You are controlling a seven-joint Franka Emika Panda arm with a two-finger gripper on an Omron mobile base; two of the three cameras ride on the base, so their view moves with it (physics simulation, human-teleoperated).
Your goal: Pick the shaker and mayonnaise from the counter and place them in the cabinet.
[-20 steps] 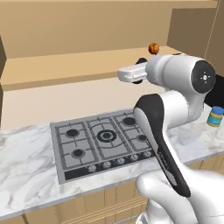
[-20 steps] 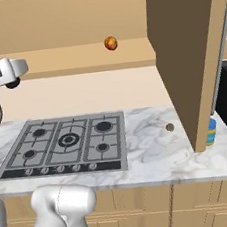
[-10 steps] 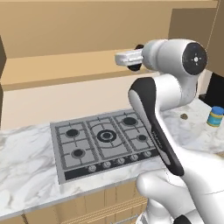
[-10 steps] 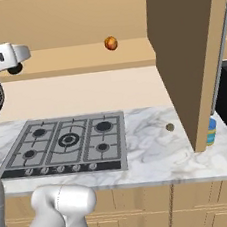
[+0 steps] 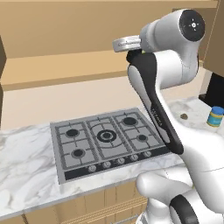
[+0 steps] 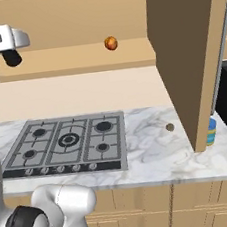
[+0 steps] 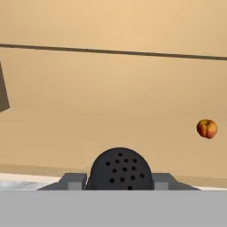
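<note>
over the cabinet (image 7: pixel 111 97) shelf, gripper (image 7: pixel 119 177) clamps the shaker (image 7: pixel 120 170); mayo (image 6: pixel 210 131) on counter (image 6: pixel 156 155).

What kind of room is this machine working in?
A rendered kitchen, by the looks: a gas hob set into a marble counter, a wooden cabinet above, and a mayonnaise jar.

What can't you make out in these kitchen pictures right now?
- Mayonnaise: right base view, half hidden behind the cabinet door.
- Small brown thing on the counter: too small to identify.
</note>
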